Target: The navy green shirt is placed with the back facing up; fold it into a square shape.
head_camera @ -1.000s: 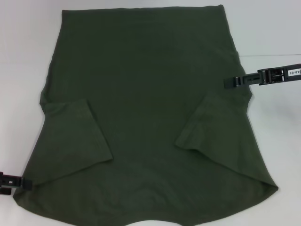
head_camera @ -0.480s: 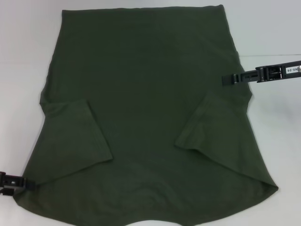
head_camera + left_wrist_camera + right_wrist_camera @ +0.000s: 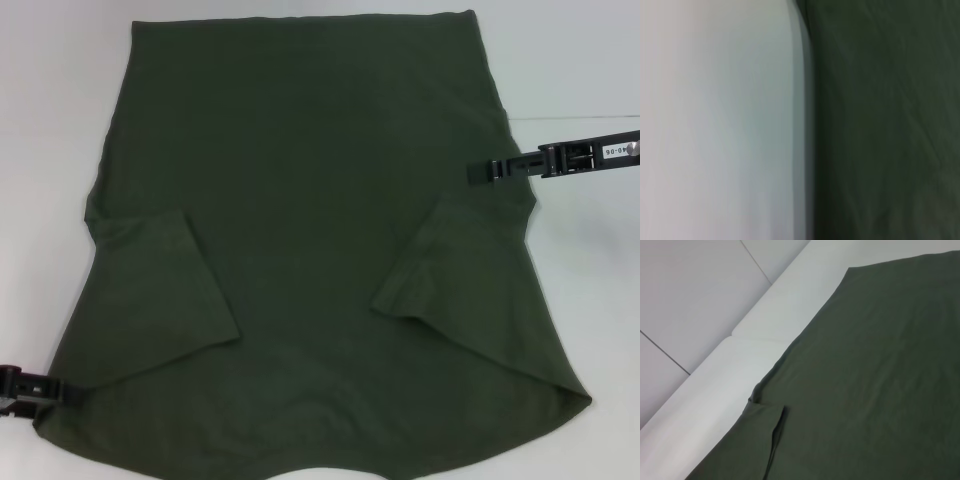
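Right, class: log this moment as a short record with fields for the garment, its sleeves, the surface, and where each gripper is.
garment: navy green shirt, spread flat, plain side up
sleeves: both folded inward onto the body, left sleeve, right sleeve
surface: white table
left gripper: at the shirt's near left edge
right gripper: over the shirt's right edge, farther from the robot
fold progress: body not yet folded into a square

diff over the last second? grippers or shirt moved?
The right gripper, over the navy green shirt at its right edge, slid slightly inward and farther from the robot. The left gripper at the near left corner of the shirt crept slightly inward and nearer. Nothing visibly taken or released. Shirt unchanged: flat, both sleeves folded in.
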`<move>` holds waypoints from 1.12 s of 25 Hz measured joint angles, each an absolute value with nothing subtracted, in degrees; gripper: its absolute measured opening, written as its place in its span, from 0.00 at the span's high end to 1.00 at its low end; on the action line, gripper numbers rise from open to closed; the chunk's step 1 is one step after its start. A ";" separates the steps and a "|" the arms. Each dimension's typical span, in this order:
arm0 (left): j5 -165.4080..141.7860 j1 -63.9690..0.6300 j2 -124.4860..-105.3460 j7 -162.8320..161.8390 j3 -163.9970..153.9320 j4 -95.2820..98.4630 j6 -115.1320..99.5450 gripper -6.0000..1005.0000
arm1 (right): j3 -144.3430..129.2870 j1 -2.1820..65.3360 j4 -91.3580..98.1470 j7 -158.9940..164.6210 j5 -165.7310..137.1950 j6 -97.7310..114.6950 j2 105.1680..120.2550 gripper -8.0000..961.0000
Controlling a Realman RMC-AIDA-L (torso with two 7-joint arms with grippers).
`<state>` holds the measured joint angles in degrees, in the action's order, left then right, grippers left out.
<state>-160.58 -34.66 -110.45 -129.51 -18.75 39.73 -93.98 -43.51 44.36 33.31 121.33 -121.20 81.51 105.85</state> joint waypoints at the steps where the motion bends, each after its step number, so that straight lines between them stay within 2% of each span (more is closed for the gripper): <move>1: -160.58 -34.68 -110.47 -129.78 -19.15 39.73 -93.96 0.15 | -43.51 44.38 33.31 121.31 -121.20 81.51 105.87 0.12; 28: -160.50 -36.68 -109.97 -131.87 -21.62 40.33 -95.65 0.15 | -43.18 45.10 33.31 120.35 -120.84 81.37 105.89 0.13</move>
<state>-160.50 -36.68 -109.97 -131.87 -21.62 40.33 -95.65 -43.18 45.10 33.31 120.35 -120.84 81.37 105.89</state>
